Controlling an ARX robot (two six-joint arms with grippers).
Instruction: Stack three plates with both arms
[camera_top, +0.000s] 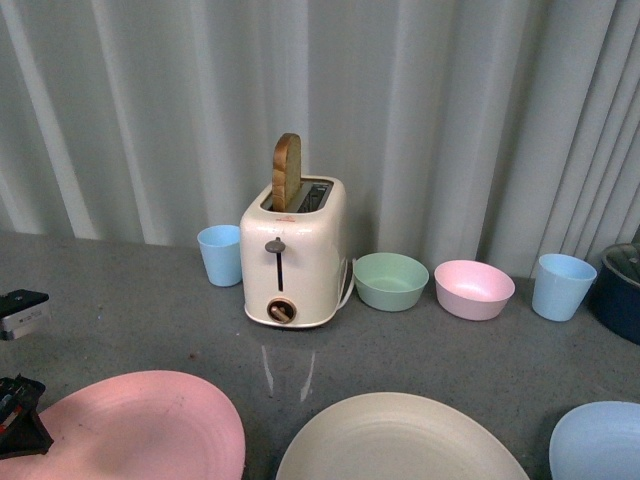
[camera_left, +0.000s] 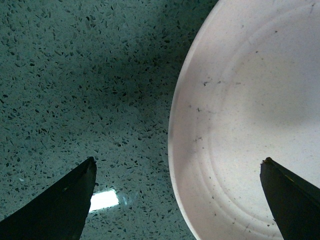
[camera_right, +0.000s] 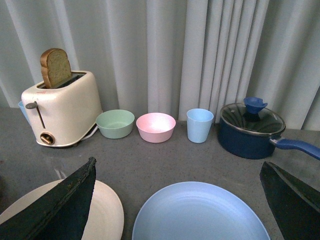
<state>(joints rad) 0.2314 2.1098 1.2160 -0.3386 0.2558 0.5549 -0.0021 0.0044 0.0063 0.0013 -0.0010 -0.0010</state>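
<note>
Cropped at the front view's lower edge, unstacked: round matte pink plate (camera_top: 140, 425), cream plate (camera_top: 400, 440), light blue plate (camera_top: 600, 445); left gripper (camera_left: 177, 160) jaws apart astride the pink rim, right gripper (camera_right: 177, 162) jaws apart facing the blue.

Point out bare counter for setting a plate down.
Widest: grey counter left of the cream toaster, behind the round pink plastic plate. Narrower strip between the small green bowl and round cream plate. Crowded right of the toaster.

Left plate (camera_top: 140, 425), middle plate (camera_top: 400, 440), right plate (camera_top: 600, 440) in a front row, toaster (camera_top: 293, 250) behind, bread (camera_top: 286, 170) in its slot
</note>
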